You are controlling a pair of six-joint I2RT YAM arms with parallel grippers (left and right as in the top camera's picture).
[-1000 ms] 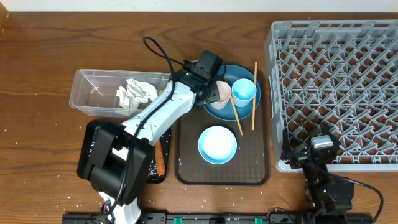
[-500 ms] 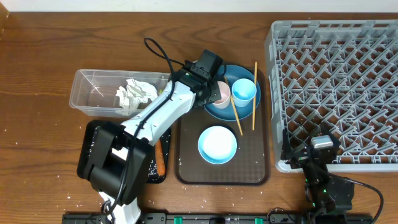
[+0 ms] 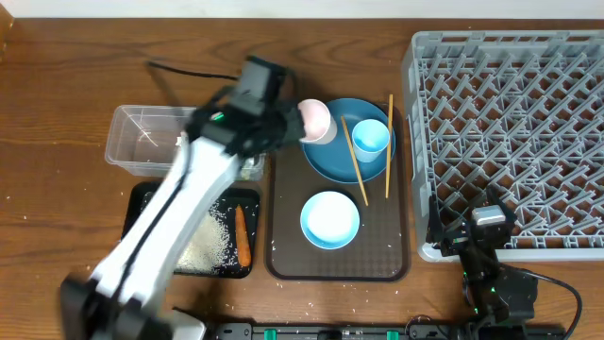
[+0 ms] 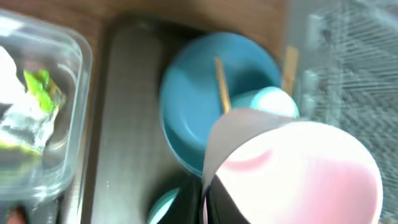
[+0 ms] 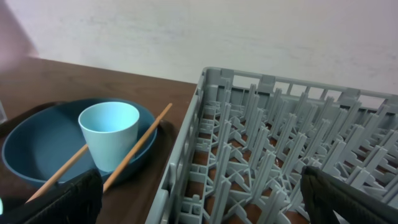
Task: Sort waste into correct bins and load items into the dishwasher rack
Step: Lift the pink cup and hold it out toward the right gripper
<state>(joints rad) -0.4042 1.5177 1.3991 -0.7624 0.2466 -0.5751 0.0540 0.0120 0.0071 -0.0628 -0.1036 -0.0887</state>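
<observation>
Gripping the pale pink cup [image 3: 316, 121] firmly in the closed left claw [image 3: 293, 125], held over the left rim of the dark-blue plate [image 3: 330, 161] on the brown tray [image 3: 283, 236], just left of the light-blue cup [image 3: 370, 138] and two chopsticks [image 3: 354, 162]. With the right claw [image 5: 199, 193] spread wide, gripping nothing, low by the near-left corner of the grey rack [image 3: 510, 113] on the desk [image 3: 57, 94].

left arm [image 3: 179, 222] stretches up from the desk's front-left, left gripper [image 3: 300, 125] clamped on the pink cup [image 3: 317, 119]; right gripper [image 3: 475, 227] sits spread wide by the front edge.
</observation>
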